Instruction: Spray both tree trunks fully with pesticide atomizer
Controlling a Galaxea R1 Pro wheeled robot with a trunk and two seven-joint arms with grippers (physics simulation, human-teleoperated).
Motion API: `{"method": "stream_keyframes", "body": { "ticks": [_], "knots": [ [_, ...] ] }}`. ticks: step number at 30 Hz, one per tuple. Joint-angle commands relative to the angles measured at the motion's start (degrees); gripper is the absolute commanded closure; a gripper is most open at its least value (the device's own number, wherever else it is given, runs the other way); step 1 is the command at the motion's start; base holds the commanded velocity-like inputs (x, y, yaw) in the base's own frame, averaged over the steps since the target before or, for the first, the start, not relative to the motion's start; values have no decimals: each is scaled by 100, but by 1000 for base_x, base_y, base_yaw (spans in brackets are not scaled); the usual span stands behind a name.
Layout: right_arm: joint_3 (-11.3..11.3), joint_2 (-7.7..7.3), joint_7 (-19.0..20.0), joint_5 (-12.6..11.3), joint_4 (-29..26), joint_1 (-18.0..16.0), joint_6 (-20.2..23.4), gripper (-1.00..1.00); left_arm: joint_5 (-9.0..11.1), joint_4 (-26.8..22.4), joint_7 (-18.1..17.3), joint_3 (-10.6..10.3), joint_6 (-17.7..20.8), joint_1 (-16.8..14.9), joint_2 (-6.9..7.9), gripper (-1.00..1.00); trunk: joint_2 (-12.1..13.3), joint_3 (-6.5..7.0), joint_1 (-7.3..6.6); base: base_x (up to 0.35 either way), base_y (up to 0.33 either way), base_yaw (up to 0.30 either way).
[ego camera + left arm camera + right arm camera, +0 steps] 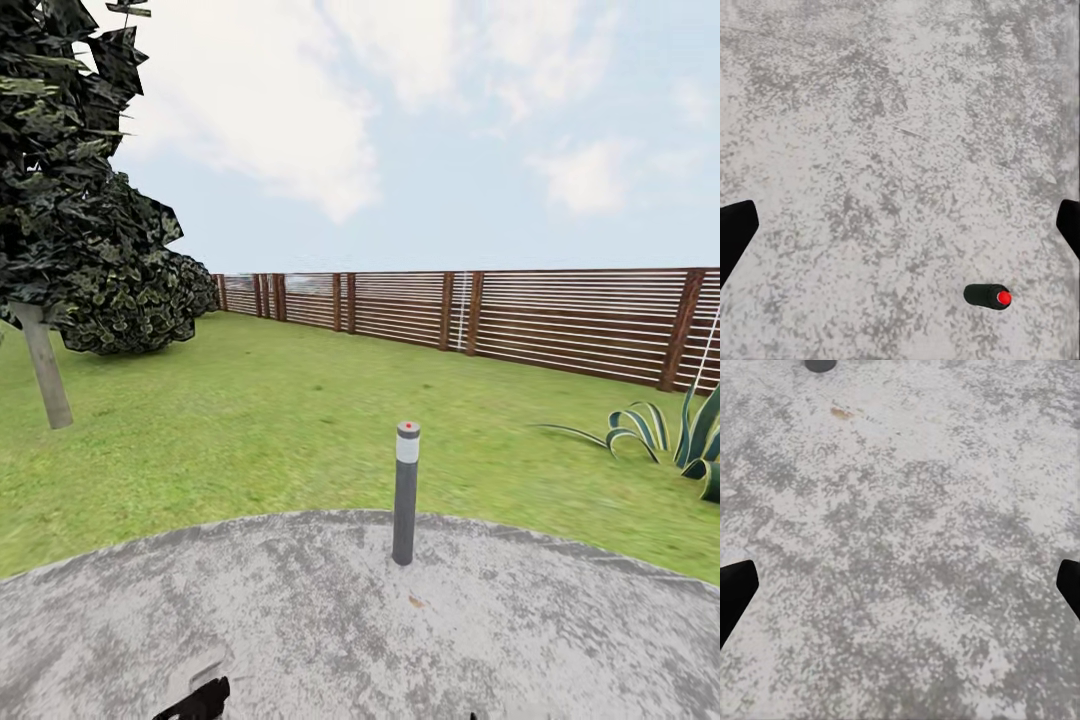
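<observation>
No legible txt, labels or nos. anywhere.

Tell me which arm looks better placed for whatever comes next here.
Left, slightly. Both the left gripper and right gripper hang open over the paving, but the tree stands at the head view's left, on that arm's side.

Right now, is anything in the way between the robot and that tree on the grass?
Nothing visible blocks it. The tree trunk stands far left across open grass. The grey bollard stands straight ahead at the concrete pad's edge, off that line. The atomizer is visible in the left wrist view.
</observation>
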Motion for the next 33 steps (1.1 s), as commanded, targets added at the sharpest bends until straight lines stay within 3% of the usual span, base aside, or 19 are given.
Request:
{"method": "stream_keyframes", "body": {
  "ticks": [1,10,25,33],
  "knots": [
    [-22,10,-1,-3,10,-6,-23,-100,3,-28,-112,5,-72,-8,3,-100,-45,-25,22,0,0,0],
    [-15,33,3,-12,26,-10,-18,-100,-7,-73,-353,2,-334,-17,-2,-100,-406,-187,220,0,0,0],
    [4,36,11,0,39,-10,-15,-100,2,-78,-38,-10,-398,-17,-43,-100,-1007,-456,549,0,0,0],
    [5,37,4,-3,30,-10,-15,-100,-13,-79,-22,-22,-422,2,-210,-100,-1328,-600,725,0,0,0]
  ]
}}
